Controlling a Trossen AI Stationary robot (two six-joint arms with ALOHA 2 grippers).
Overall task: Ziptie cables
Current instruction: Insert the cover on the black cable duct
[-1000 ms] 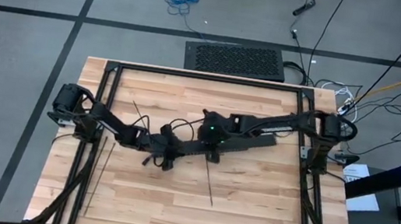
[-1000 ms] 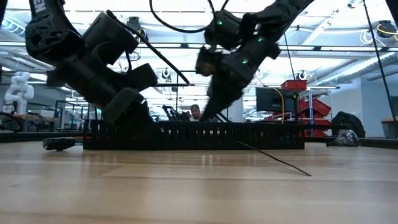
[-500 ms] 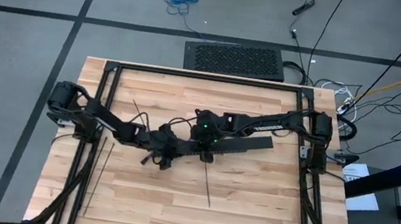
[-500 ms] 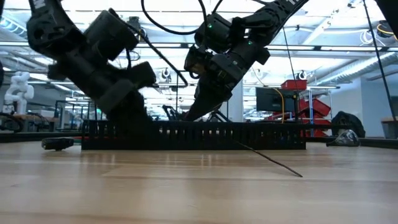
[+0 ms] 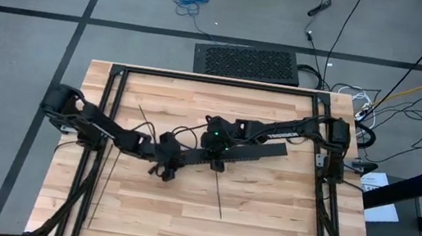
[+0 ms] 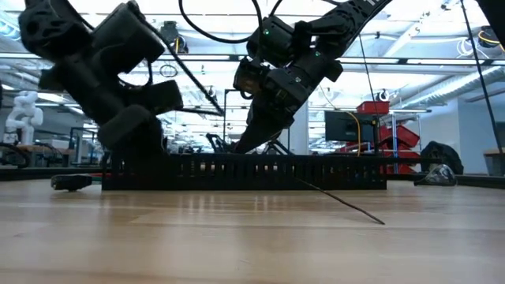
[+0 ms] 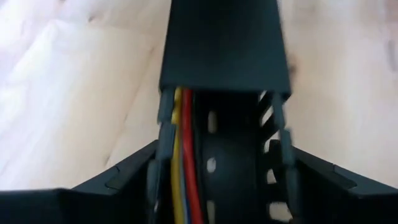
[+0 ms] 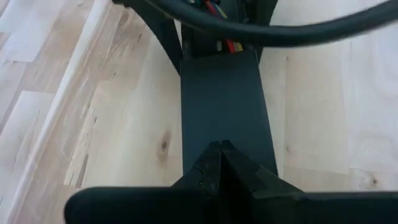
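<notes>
A long black slotted channel (image 5: 251, 153) lies across the middle of the wooden table. Its lid (image 8: 224, 106) covers most of it. The cables (image 7: 183, 137), yellow, red and blue wires, run inside it and show at its open left end. My left gripper (image 7: 224, 155) is open, with a finger on each side of that end (image 5: 164, 168). My right gripper (image 8: 221, 149) is shut and rests on the lid near the channel's middle (image 5: 217, 160). One thin black ziptie (image 5: 219, 198) lies flat on the table near the channel, and another (image 5: 142, 117) lies beyond it. My right gripper presses its shut fingertips (image 8: 219, 163) on the top of the channel's lid (image 8: 224, 124), slanting down from the table's right. The channel lies flat on the table under it. My left gripper's fingers flank the channel's side walls (image 7: 163, 124); whether they touch, I cannot tell.
A black frame (image 5: 216, 81) runs round the table's edges. A long thin black strap (image 5: 102, 184) lies near the left rail. A small dark object (image 6: 75, 181) sits left of the channel. Open wood lies toward the near edge.
My left gripper has risen and drawn back toward the table's left edge along the channel's end. My right gripper has shifted a little toward the left and come down onto the lid, then kept still. The channel has stayed in place.
</notes>
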